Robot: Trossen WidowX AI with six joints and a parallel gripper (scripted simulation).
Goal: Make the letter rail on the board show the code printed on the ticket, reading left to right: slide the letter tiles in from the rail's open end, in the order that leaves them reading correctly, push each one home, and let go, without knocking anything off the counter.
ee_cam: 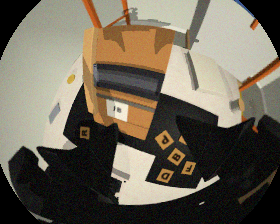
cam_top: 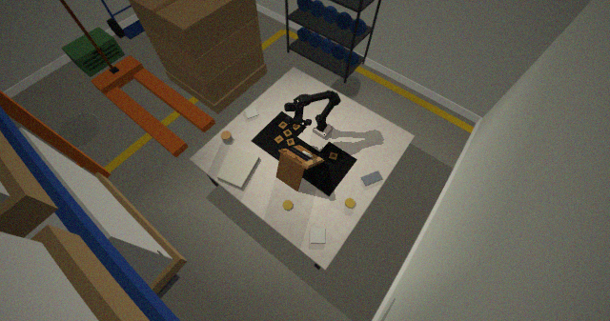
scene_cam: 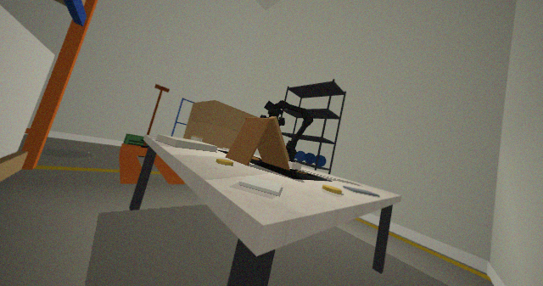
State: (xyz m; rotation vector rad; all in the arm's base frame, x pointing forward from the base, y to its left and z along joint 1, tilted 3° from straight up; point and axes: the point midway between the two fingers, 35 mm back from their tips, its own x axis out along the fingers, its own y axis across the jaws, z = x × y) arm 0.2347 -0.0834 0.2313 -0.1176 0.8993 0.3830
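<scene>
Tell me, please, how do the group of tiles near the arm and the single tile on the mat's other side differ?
The cluster of tiles holds several tiles, lying beside the gripper; the lone tile sits alone, past the wooden board and farther from the gripper. All are tan squares lying flat on the black mat.

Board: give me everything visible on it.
The board is a tan, wood-looking wedge standing on the black mat mid-table. Its sloped face carries a dark, long rail, which looks empty, and a small white ticket below it, print unreadable. From the exterior view it looks like a tent-shaped stand. Five tiles lie on the mat behind it, one beside it. The tool is apart from it.
</scene>
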